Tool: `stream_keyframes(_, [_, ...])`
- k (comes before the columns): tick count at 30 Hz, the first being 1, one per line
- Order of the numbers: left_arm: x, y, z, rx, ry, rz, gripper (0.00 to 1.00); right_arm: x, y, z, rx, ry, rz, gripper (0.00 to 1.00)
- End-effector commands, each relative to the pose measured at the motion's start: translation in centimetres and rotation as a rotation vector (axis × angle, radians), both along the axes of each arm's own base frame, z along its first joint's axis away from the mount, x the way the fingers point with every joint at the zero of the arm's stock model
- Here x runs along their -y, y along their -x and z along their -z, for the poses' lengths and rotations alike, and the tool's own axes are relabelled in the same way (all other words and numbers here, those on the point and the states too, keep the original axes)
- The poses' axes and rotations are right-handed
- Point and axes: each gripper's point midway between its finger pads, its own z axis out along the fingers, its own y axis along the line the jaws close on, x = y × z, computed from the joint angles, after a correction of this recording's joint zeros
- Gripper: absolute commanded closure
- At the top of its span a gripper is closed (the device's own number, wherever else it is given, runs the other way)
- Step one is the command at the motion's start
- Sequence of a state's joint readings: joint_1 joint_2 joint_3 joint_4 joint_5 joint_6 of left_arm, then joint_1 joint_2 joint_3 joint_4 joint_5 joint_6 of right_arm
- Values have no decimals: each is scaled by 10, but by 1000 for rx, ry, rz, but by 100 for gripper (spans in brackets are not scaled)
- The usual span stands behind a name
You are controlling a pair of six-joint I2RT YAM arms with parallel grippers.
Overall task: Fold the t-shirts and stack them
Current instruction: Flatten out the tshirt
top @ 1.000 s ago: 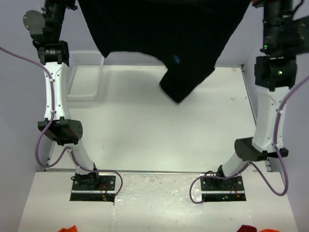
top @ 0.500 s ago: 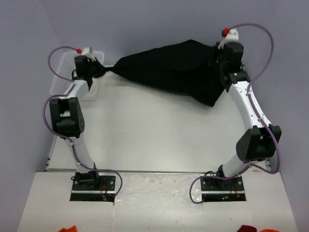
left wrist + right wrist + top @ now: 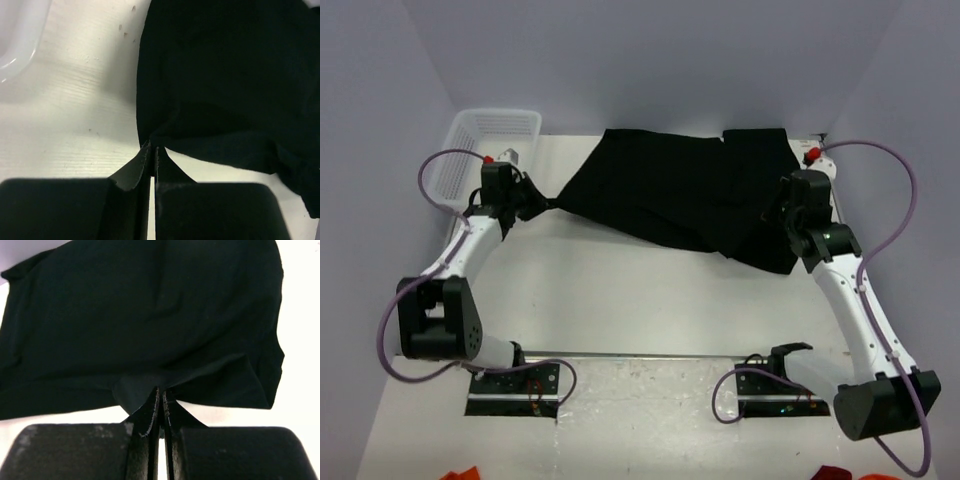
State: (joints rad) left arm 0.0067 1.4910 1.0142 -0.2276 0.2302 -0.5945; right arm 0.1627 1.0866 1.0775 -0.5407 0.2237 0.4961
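T-shirt spread out, one sleeve distinguishable, corners hidden inside left fingers, right fingers

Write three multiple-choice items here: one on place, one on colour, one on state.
1. Where is the basket?
A. far left corner of the table
B. far right corner
C. between the arm bases
2. What colour is the t-shirt?
A. white
B. black
C. red
3. How are the left gripper and right gripper?
A. wide open
B. shut on the t-shirt
C. shut on nothing
Answers: A, the top view shows it there; B, the cloth looks black in every view; B, each wrist view shows cloth pinched.
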Motion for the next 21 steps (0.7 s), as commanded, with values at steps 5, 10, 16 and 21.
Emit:
stream_keyframes(5, [-10,26,-32,85,-32,-48,100,21,43,19,-45,33,84,100])
stream_keyframes(10, [-11,28,-46,122,-34,-54,100,24,54,3,-41,26,107,100])
stream_keyframes(16, [0,30,-44,121,-44,-5,100,23,63,-15,16,1,97,100])
stream_keyframes(21, [0,29,-24,63,-62,6,100,18,78,-1,-55,-8,91,100])
